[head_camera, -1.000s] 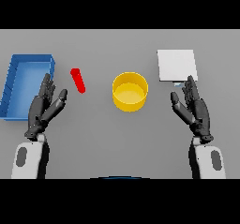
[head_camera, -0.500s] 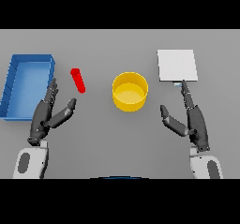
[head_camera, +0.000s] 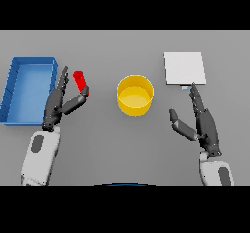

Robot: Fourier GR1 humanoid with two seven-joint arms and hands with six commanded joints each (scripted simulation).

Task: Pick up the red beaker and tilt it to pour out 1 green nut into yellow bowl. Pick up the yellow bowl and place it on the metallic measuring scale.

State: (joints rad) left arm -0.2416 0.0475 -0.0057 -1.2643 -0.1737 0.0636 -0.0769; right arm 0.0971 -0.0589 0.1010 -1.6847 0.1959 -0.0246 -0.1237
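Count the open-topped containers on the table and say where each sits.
3: blue tray at far left, red beaker beside it at the left hand, yellow bowl in the middle.

My left hand [head_camera: 58, 105] sits between the blue tray [head_camera: 14, 83], close on its left, and the red beaker [head_camera: 80, 82] beside my fingers. Bare grey table [head_camera: 102, 144] lies open toward the yellow bowl [head_camera: 135, 94]. My right hand [head_camera: 202, 122] has clear table around it; the scale [head_camera: 184, 67] lies just beyond my fingertips.
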